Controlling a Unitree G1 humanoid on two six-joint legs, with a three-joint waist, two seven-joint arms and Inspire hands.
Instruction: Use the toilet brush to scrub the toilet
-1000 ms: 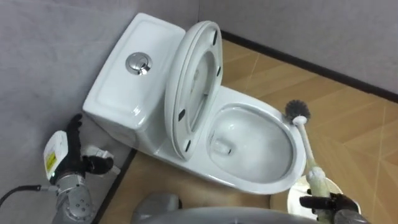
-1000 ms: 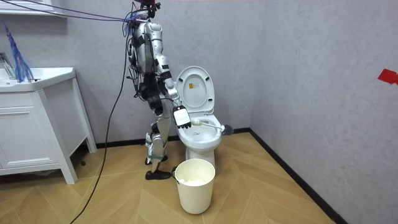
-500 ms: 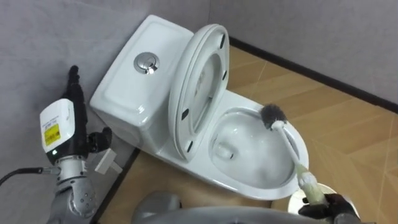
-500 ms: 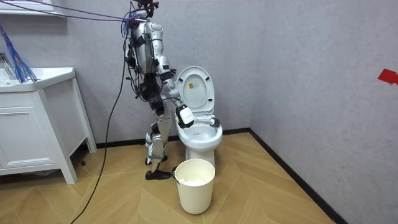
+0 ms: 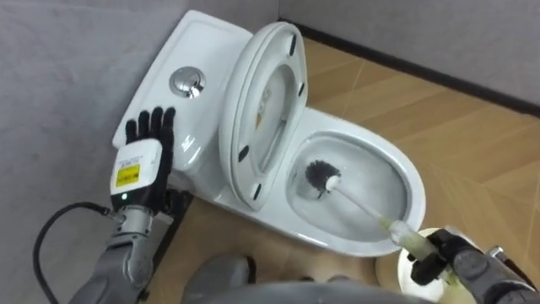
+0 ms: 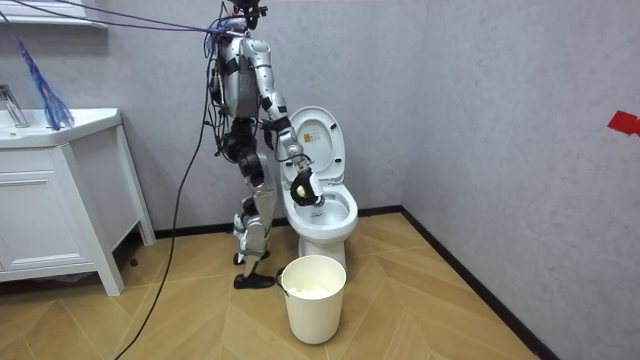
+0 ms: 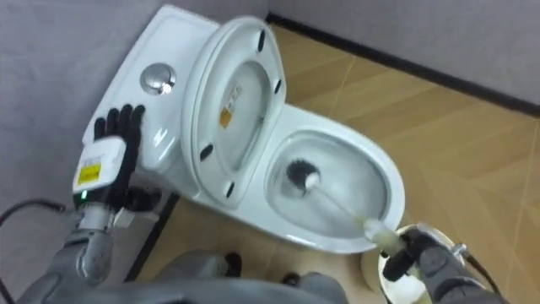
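Left eye view, right hand [image 5: 437, 256] (partly cropped) holding brush [image 5: 361, 205] in toilet [image 5: 408, 173]

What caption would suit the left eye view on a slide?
Right hand holds the toilet brush, head down in the open toilet bowl; left hand open by the tank.

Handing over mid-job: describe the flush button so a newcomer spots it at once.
Find the white toilet against the grey wall; behind its raised seat lies the flat tank lid. The flush button sits on that lid, just beyond the left robot hand. Unlike the brush in the bowl, it is round, shiny metal set in white.
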